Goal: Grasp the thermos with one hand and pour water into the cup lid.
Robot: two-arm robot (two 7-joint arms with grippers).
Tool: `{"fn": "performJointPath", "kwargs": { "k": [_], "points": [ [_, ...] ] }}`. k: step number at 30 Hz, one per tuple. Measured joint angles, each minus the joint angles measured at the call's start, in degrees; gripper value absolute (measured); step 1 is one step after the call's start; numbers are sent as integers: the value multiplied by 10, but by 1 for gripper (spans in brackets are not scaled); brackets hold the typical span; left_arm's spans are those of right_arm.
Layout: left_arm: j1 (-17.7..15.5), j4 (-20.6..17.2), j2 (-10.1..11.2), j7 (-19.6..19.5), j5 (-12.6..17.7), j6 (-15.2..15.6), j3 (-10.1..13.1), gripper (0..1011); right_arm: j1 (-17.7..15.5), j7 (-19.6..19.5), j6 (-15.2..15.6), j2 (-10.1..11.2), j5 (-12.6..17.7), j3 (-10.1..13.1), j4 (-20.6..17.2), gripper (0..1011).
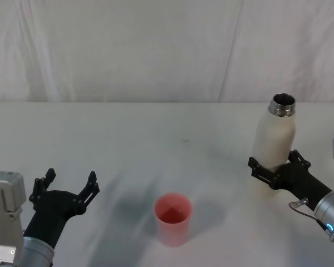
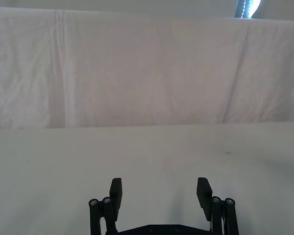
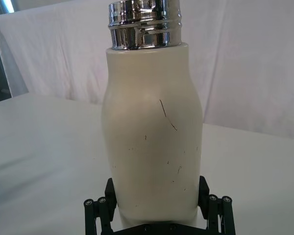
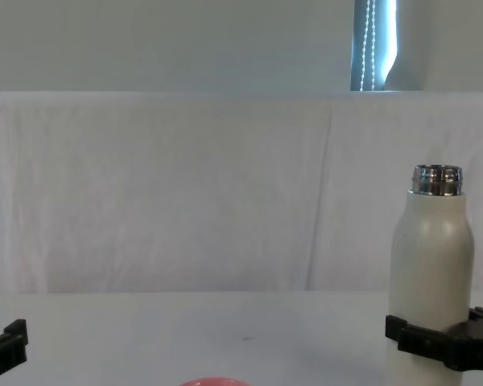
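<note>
Right gripper [image 1: 273, 170] is open low around the upright thermos [image 1: 274, 134], so the grasp's not done. Cup lid [image 1: 172, 218] sits well off to its left, pour not started. Left gripper [image 1: 67, 187] idles, fingers spread.

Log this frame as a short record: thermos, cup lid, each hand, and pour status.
thermos: upright, cap off, steel neck open, on the robot's right side of the table
cup lid: pink, upright near the table's front centre, apart from the thermos
right hand: fingers on both sides of the thermos's lower body
left hand: open, empty, low at front left
pour status: not yet begun; thermos not tilted
</note>
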Motion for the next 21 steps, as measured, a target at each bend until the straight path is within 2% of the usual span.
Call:
{"fn": "performJointPath", "kwargs": {
  "k": [21],
  "points": [
    [0,0,0,0,0,0,0,1001,0,0,0,0,0,0,0,1000]
  ]
}}
